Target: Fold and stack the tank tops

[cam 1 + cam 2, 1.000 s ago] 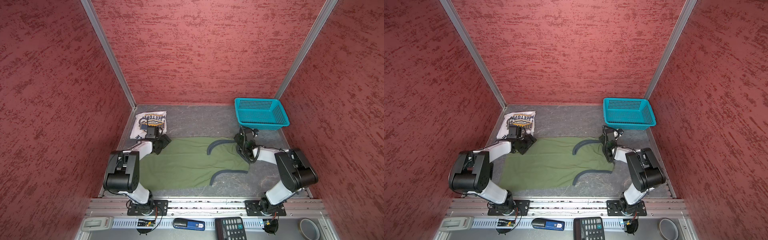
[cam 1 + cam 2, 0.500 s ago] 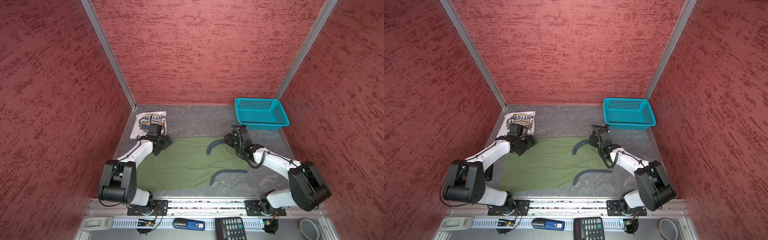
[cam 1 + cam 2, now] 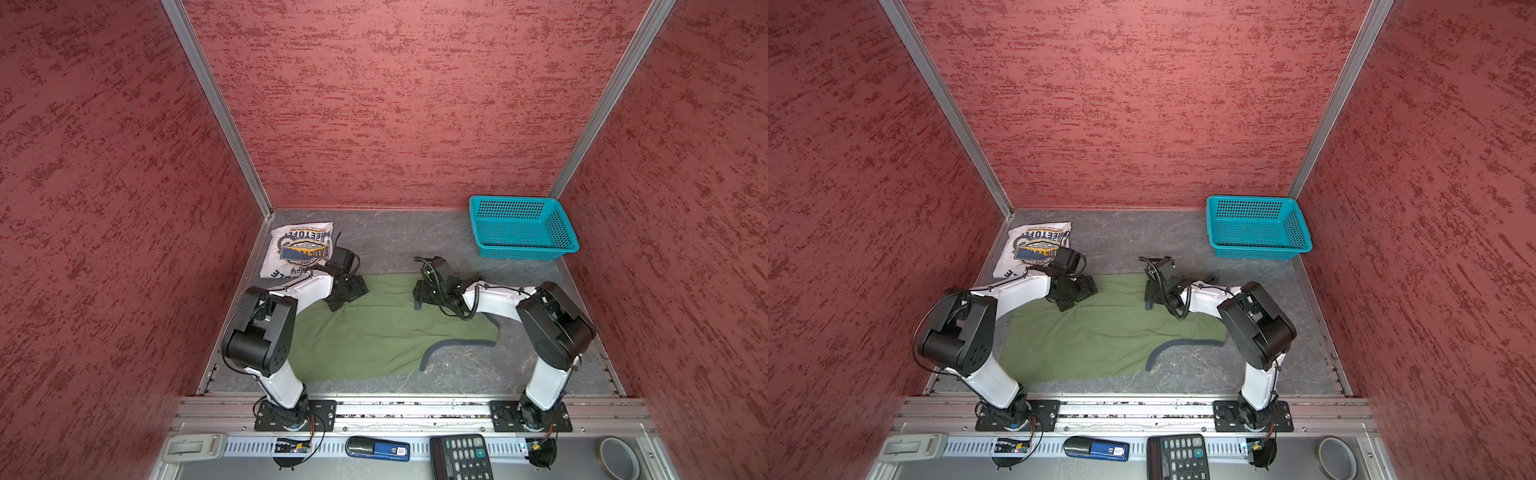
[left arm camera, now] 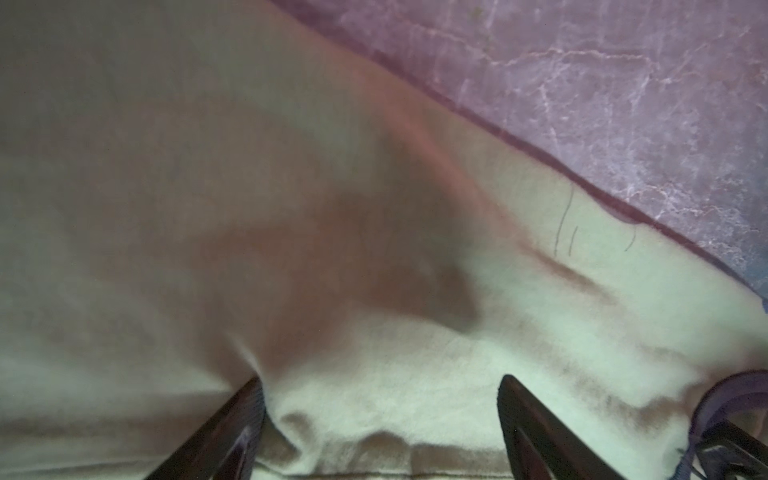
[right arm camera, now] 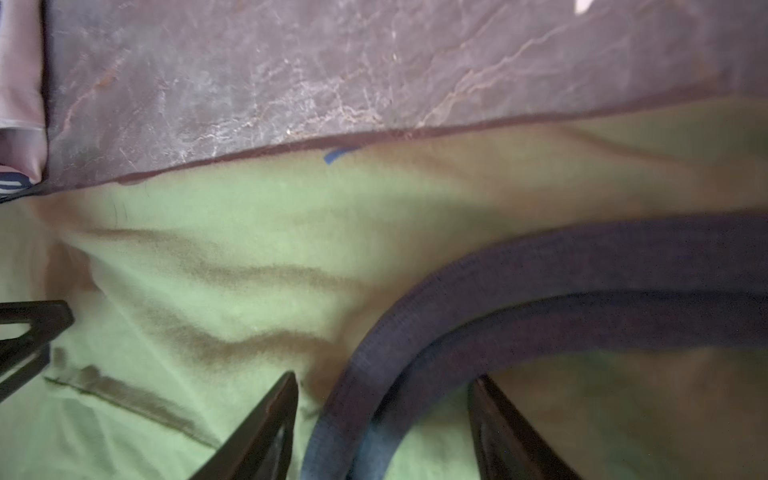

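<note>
Olive tank top (image 3: 374,332) spread flat across the grey surface (image 3: 390,237); white tank top (image 3: 297,249) lies folded at the far left corner. My left end effector (image 4: 380,380) — fingers apart — sits low over the olive cloth near its far left edge. My right end effector (image 5: 385,377), fingers likewise apart, straddles the grey armhole trim (image 5: 540,266).
</note>
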